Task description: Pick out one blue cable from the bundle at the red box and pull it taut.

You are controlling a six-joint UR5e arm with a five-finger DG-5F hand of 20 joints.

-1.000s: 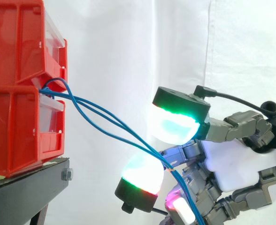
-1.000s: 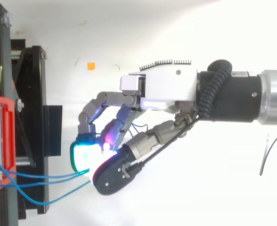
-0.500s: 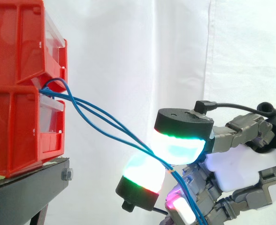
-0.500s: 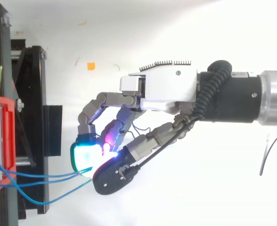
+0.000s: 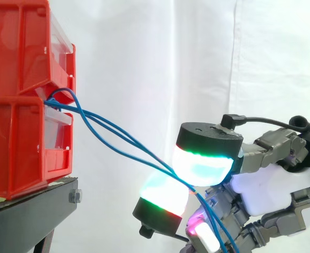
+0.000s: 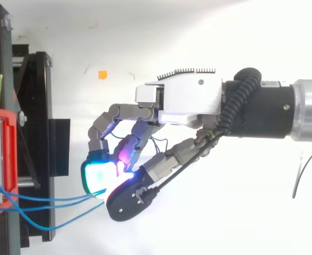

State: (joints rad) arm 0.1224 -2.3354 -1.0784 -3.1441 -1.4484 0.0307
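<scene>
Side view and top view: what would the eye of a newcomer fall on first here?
First the hand at the right, its fingers glowing white, cyan and green at the tips and pinching the blue cables low in the side view. Next the red bins, stacked at the left on a black stand; from them the cables slope down to the fingers.

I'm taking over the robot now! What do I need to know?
The hand is shut, its fingers pinching the blue cables out from the red box.
The cables run from the box down to the hand, curved and slack.
Done: the grasp. I cannot tell if just one cable is held.
Left: pull away from the box until it is taut.
</scene>
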